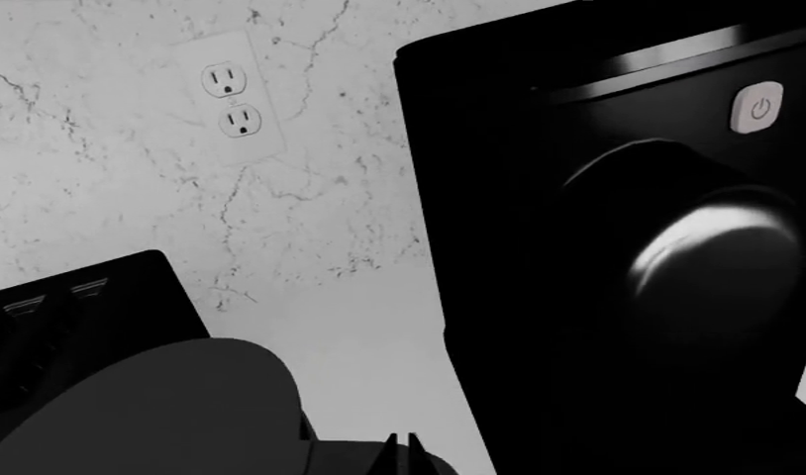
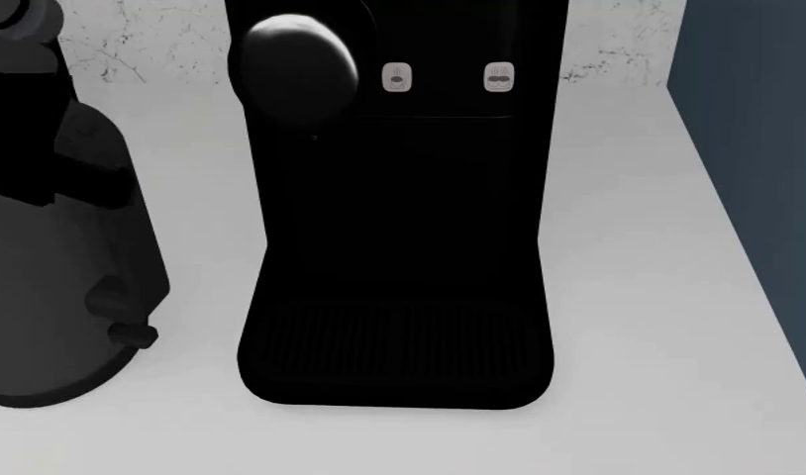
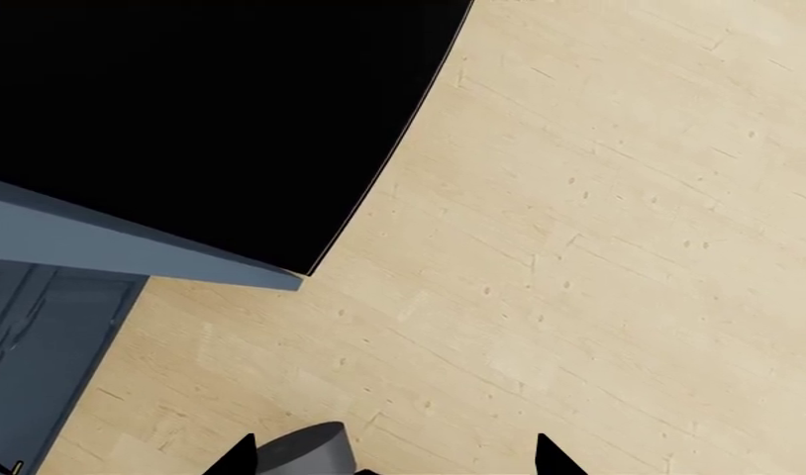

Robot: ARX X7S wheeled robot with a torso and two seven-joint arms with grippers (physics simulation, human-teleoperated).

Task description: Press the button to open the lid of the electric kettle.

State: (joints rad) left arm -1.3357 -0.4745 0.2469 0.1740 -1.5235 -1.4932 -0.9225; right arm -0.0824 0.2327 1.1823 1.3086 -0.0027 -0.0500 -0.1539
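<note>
The electric kettle (image 2: 53, 297) is a dark grey cylinder with a wider base rim, standing at the far left of the head view. Its black handle (image 2: 113, 297) with round nubs faces the coffee machine. Its upper part is dark and cut off by the frame edge. In the left wrist view a dark grey rounded form, seemingly the lid (image 1: 152, 416), fills the near corner. My left gripper (image 1: 402, 447) shows two thin tips close together just beside it, shut and empty. My right gripper (image 3: 396, 457) is open and empty over a wooden floor. Only my left gripper shows in the head view.
A big black coffee machine (image 2: 396, 228) with two small white buttons (image 2: 396, 77) stands right of the kettle on the white counter (image 2: 641, 297); its knob and power button (image 1: 757, 107) show in the left wrist view. A wall outlet (image 1: 232, 99) is behind. A blue-grey cabinet (image 3: 47, 327) is by the right gripper.
</note>
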